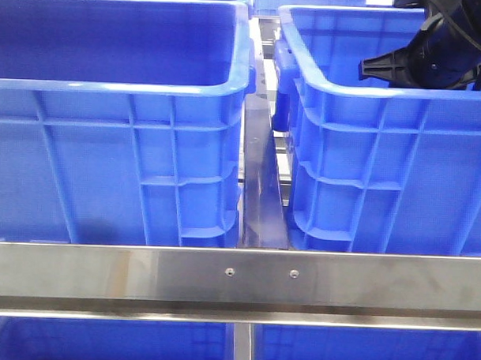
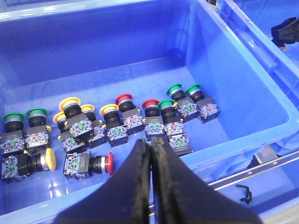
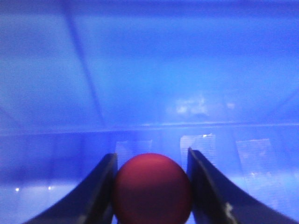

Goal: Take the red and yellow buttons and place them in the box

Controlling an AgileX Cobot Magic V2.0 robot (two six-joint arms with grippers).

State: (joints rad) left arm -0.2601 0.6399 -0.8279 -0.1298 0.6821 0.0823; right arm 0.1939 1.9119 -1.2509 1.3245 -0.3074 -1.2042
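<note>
While right tool (image 3: 152, 186) grips red button (image 3: 152, 189), left tool (image 2: 151, 182) closed.

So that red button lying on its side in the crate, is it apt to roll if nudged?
Probably only a little. The red button has a round cap but a blocky body, which should stop rolling. The domed cap looks smooth, so it may slip. It lies apart from the rows, so a nudge likely pivots it.

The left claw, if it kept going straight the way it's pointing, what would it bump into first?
Probably the cluster of push buttons on the blue crate's floor, likely a red-capped one just past the shut left claw. Depth is hard to judge.
</note>
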